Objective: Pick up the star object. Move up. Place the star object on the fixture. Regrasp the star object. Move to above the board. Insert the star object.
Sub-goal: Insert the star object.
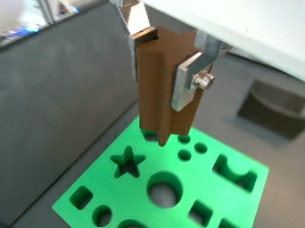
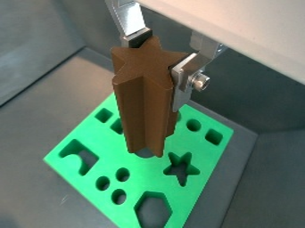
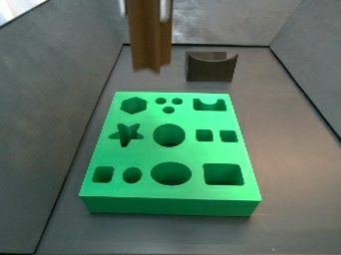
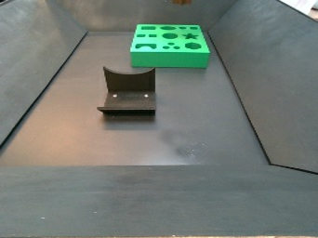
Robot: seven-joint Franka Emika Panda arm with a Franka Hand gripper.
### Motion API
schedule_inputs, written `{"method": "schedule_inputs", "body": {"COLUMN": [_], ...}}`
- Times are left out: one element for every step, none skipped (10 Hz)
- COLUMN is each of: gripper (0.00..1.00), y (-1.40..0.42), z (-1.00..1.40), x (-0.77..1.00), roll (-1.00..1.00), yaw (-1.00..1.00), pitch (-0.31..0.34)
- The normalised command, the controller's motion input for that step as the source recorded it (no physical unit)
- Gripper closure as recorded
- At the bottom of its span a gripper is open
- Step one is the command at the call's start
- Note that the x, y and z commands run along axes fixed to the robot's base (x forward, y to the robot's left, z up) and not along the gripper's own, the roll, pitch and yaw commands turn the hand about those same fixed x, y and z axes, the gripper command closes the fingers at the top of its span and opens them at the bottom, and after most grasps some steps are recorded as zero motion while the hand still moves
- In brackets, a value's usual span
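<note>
- Star object (image 2: 145,98) held upright, lengthwise, high above the board (image 2: 89,151), end-on for dropping into a hole.
- Gripper (image 1: 167,62) clamped near its top; fingers (image 1: 188,78) narrow on ridged sides.
- Star-shaped hole (image 3: 127,133) off to one side, not yet aligned.
- Fixture (image 4: 128,90) empty, well apart.

Star (image 3: 148,35): top cut off by the upper edge in a side view; only the gripper's fingertips in frame there, on the star's sides. Only a sliver of the star's lower end, and no gripper, is seen in the side view with the fixture (image 4: 126,92) in front.

Gripper (image 1: 165,55): in both wrist views only the silver fingers (image 2: 185,74) are shown, upper parts cut off.

Board (image 1: 95,191): corners cut by the frame edge, part of its holes hidden behind the star. In a side view its holes (image 4: 174,38) are small but can be told apart.
</note>
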Motion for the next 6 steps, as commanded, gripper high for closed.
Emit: {"method": "schedule_inputs", "body": {"gripper": [1.0,1.0,1.0,1.0,1.0,1.0], "y": [-0.13,-0.11,-0.12,0.0,0.0,0.0], "z": [-0.55,-0.49,-0.41,0.0,-0.13,-0.34], "x": [-0.01,0.0,0.0,0.0,-0.02,-0.39], "roll": [-0.06,-0.07,-0.09,0.0,0.0,0.04], "yaw": [-0.87,-0.89,-0.88,-0.36,0.0,-0.03], "pitch": [0.0,-0.014,0.0,0.0,0.0,-0.054]}}
